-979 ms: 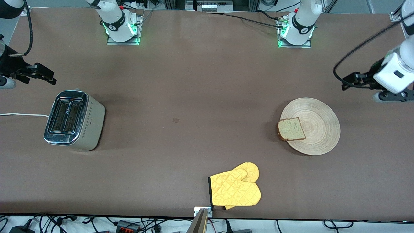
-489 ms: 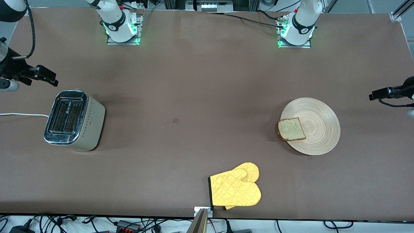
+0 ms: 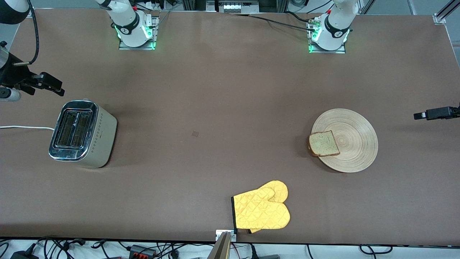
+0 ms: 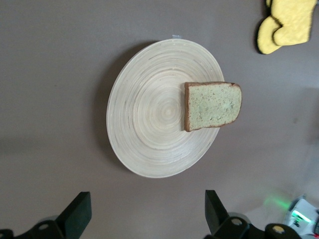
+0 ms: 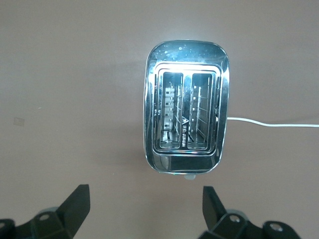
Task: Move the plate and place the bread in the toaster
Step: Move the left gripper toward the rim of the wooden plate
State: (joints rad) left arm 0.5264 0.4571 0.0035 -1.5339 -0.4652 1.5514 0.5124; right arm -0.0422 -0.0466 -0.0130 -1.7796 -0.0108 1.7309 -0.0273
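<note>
Toward the left arm's end of the table [image 3: 222,93], the plate [image 3: 355,129] lies flat with the bread [image 3: 323,143] on it, the slice resting over the plate's rim on the side that faces the toaster [image 3: 82,133], one crust edge hanging past the wood. The toaster stands well apart from the plate, toward the right arm's end, both slots empty, its white cord [image 3: 25,127] trailing off the table edge. A yellow oven mitt [image 3: 261,210] lies nearer to the front camera than the plate. The left gripper [image 4: 144,211] hangs in the air beside the plate, fingers apart and holding nothing. The right gripper [image 5: 144,206] hangs high above the table near the toaster, fingers spread wide and likewise empty.
</note>
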